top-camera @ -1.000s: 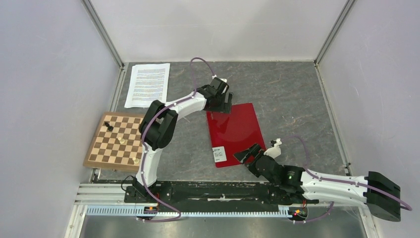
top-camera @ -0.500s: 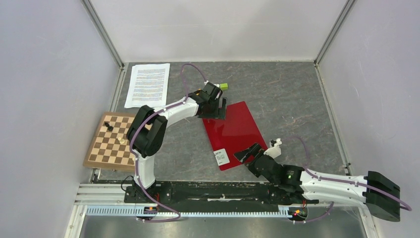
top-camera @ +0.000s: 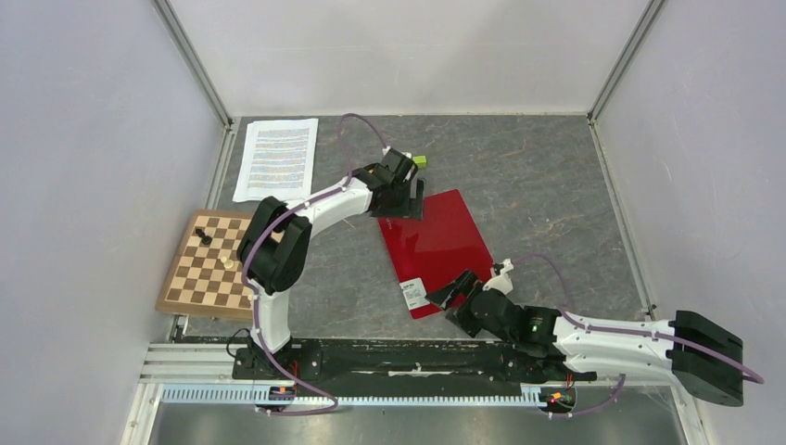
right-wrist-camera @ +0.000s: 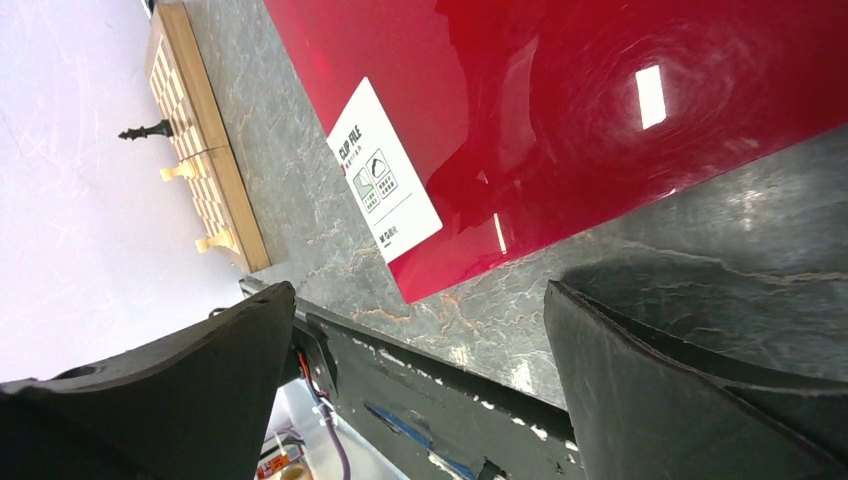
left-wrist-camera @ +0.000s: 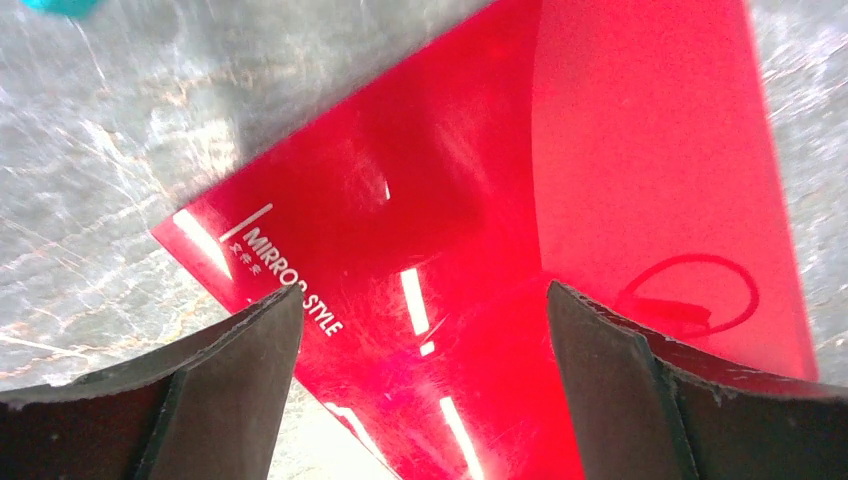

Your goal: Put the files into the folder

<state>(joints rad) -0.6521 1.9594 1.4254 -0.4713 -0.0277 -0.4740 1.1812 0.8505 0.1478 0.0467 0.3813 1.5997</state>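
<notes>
The red folder (top-camera: 434, 246) lies shut on the grey table, its white label (top-camera: 414, 294) at the near corner. It fills the left wrist view (left-wrist-camera: 560, 200) and shows in the right wrist view (right-wrist-camera: 600, 110). The files (top-camera: 276, 158) are a stack of printed white sheets at the far left of the table. My left gripper (top-camera: 405, 206) is open over the folder's far corner. My right gripper (top-camera: 451, 294) is open and empty at the folder's near corner.
A wooden chessboard (top-camera: 217, 264) with a few pieces lies at the left, also in the right wrist view (right-wrist-camera: 205, 160). A small green object (top-camera: 419, 161) lies behind the left gripper. Grey walls enclose the table. A metal rail (top-camera: 389, 357) runs along the near edge.
The folder has turned and slid a little left with my left gripper at its far corner. My right gripper has moved left, closer to the folder's near corner.
</notes>
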